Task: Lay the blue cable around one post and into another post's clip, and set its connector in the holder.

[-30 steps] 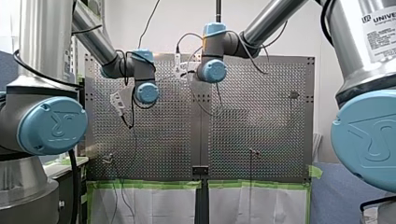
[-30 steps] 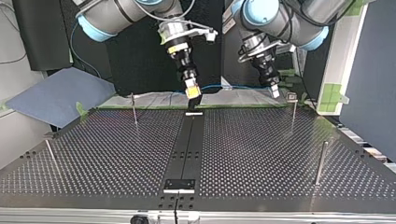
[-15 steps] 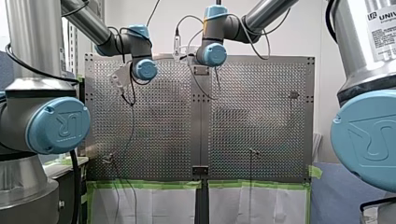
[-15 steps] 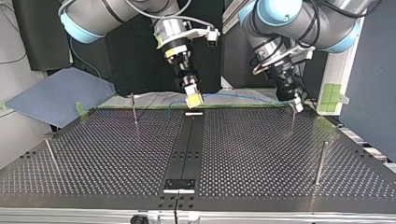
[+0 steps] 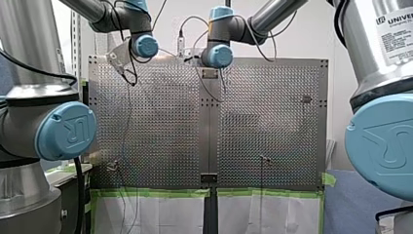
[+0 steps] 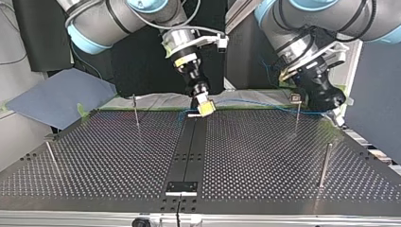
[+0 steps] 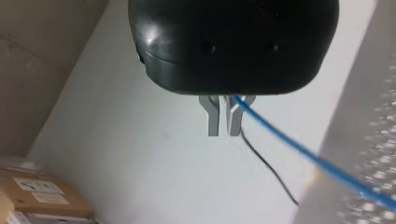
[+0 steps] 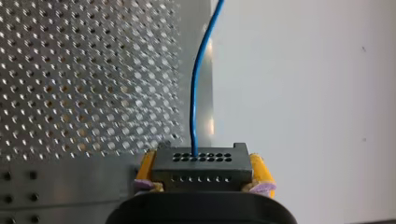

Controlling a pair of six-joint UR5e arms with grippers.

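Note:
In the right wrist view my right gripper (image 8: 201, 163) is shut, its yellow pads (image 8: 259, 169) clamping a black connector (image 8: 201, 173). The blue cable (image 8: 197, 88) rises from the connector's top. In the top view this gripper (image 6: 205, 108) hangs just over the far end of the black centre strip (image 6: 189, 151). From there the blue cable (image 6: 265, 105) runs toward that view's right, close by a post with a clip (image 6: 296, 100), to my left gripper (image 6: 336, 117). In the left wrist view the metal fingers (image 7: 213, 119) of my left gripper (image 7: 223, 131) are shut on the blue cable (image 7: 299, 155).
On the perforated table stand a plain post (image 6: 324, 164) at the top view's front right and two thin posts (image 6: 135, 109) (image 6: 51, 158) on its left. A small black bracket (image 6: 181, 187) sits at the strip's near end. A thin black wire (image 7: 268, 170) hangs beyond the left gripper.
My left arm has swung toward the top view's right and nearer, drawing the cable out past the clip post. My right gripper moved slightly right and higher with the connector.

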